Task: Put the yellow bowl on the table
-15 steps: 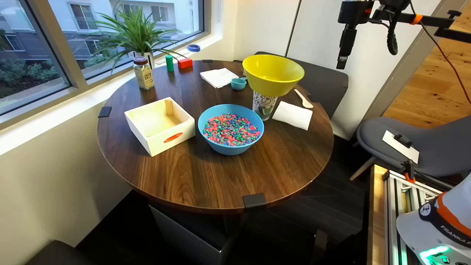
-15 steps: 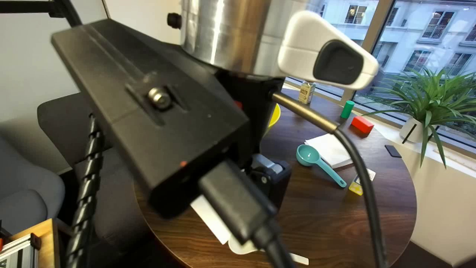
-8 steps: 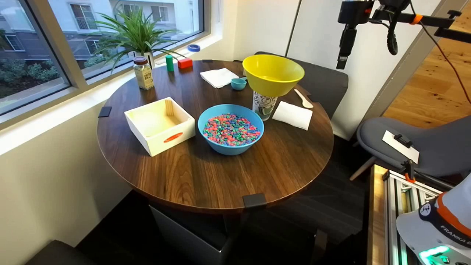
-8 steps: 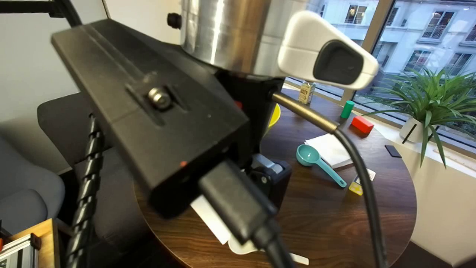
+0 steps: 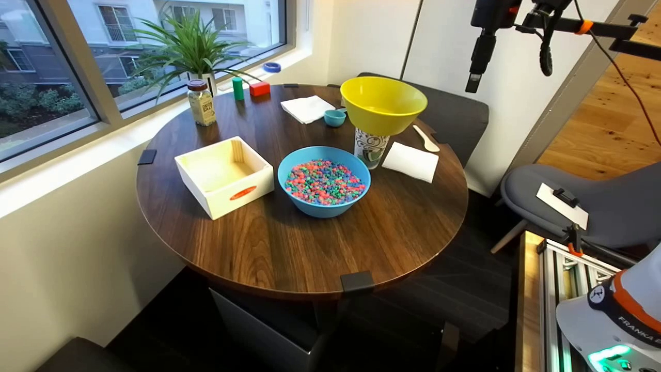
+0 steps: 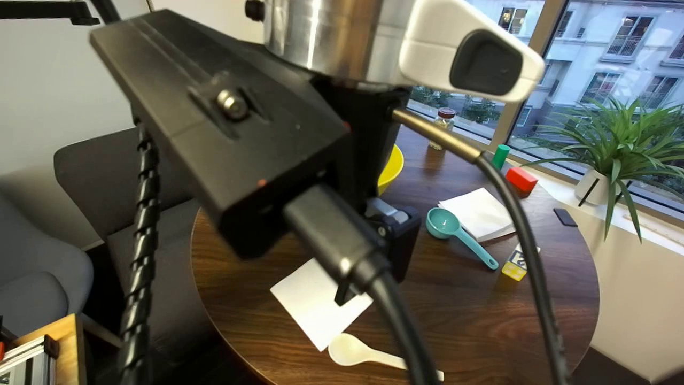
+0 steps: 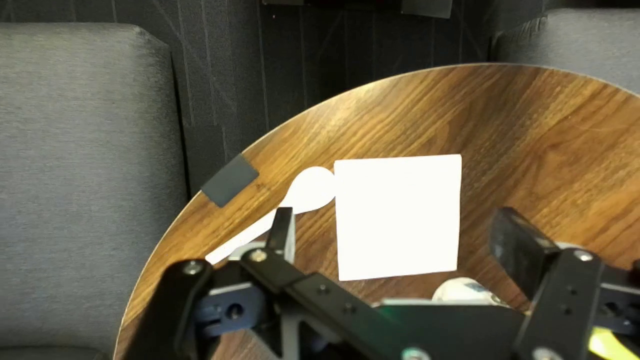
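The yellow bowl (image 5: 384, 111) is upright in an exterior view. It appears to rest on top of a patterned cup (image 5: 370, 149), whose upper part it hides, above the round brown table (image 5: 289, 243). The arm mostly hides the bowl (image 6: 393, 167) in an exterior view. Only a yellow sliver of it (image 7: 606, 344) shows at the lower right of the wrist view. My gripper (image 5: 473, 83) hangs in the air right of the bowl, apart from it. In the wrist view the gripper (image 7: 395, 220) has its fingers wide apart, with nothing between them, over a white napkin (image 7: 398, 217).
A blue bowl with colourful bits (image 5: 324, 183) stands close to the cup. A wooden box (image 5: 224, 175) is left of it. A white spoon (image 5: 426, 139), teal scoop (image 6: 443, 223), toy block (image 6: 515, 266), spice jar (image 5: 201, 103), red block (image 5: 260, 89) and green cylinder (image 5: 238, 89) also lie around.
My gripper has risen a little and shifted slightly left in an exterior view during the last half second. The yellow bowl and the other objects have not moved.
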Controlling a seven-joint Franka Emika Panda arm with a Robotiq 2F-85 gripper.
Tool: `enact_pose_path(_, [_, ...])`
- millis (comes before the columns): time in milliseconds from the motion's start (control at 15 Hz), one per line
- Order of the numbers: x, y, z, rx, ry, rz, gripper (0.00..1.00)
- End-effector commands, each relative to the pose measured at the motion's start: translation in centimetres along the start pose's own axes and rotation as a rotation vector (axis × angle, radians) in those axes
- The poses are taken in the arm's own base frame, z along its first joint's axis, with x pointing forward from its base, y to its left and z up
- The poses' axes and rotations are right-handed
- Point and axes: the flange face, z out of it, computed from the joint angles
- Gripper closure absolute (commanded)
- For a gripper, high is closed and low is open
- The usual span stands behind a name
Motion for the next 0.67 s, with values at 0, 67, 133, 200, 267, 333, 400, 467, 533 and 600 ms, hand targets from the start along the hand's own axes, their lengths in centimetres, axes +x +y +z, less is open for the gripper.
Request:
enact_pose_path(0, [1.1, -1.4, -1.8, 0.011, 0.087, 0.059, 0.0])
enact_pose_path(67, [1.5, -1.8, -2.1, -0.002, 0.112, 0.073, 0.0])
enact_pose_path(133, [1.9, -2.1, -2.5, -0.024, 0.14, 0.09, 0.0])
enact_pose_path(200, [2.4, -2.4, -2.6, -0.043, 0.17, 0.106, 0.0])
enact_pose_path(267, [2.8, -2.7, -2.6, -0.051, 0.2, 0.123, 0.0])
enact_pose_path(333, [3.3, -2.9, -2.6, -0.058, 0.229, 0.144, 0.0])
enact_pose_path(400, [3.8, -3.2, -2.5, -0.053, 0.252, 0.165, 0.0])
enact_pose_path(467, [4.3, -3.5, -2.3, -0.046, 0.27, 0.178, 0.0])
enact_pose_path(533, [4.7, -3.9, -2.2, -0.045, 0.285, 0.186, 0.0])
enact_pose_path(600, [5.1, -4.2, -1.9, -0.034, 0.297, 0.195, 0.0])
